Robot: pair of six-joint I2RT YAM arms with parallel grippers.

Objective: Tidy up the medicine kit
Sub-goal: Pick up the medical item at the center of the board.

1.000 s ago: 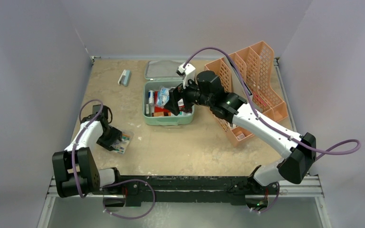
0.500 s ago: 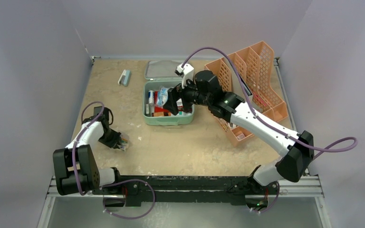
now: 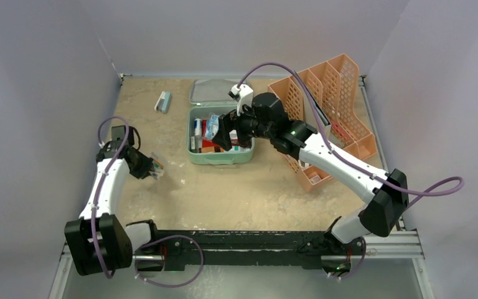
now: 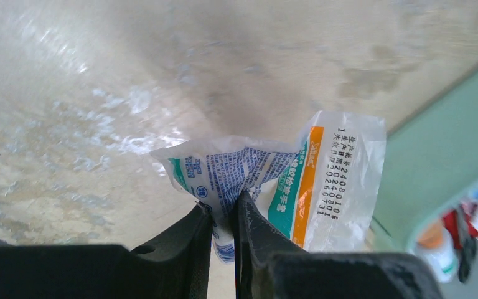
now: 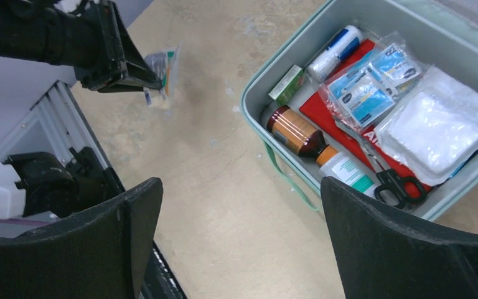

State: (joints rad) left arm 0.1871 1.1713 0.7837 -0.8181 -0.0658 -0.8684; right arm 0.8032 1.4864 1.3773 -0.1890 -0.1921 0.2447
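The medicine kit (image 3: 221, 158) is a mint-green box lying open mid-table. Inside it are a brown bottle (image 5: 295, 131), a white tube (image 5: 336, 47), scissors (image 5: 387, 175), a gauze pack (image 5: 435, 128) and a red pouch (image 5: 323, 107). My left gripper (image 3: 150, 167) is shut on a crumpled clear plastic packet (image 4: 305, 180) with blue, green and orange print. It holds the packet above the table, left of the kit wall (image 4: 435, 156). My right gripper (image 3: 224, 134) hovers wide open over the kit's middle, with nothing between its fingers (image 5: 131, 218).
The kit's green lid (image 3: 211, 92) lies flat just behind the box. A peach mesh file rack (image 3: 327, 103) stands to the right under my right arm. A small teal-and-white item (image 3: 163, 101) lies at the far left. Walls close in on the left and back.
My left gripper shut on the packet near the front left and lifted it off the table, moving away from the base. The right arm shifted only slightly.
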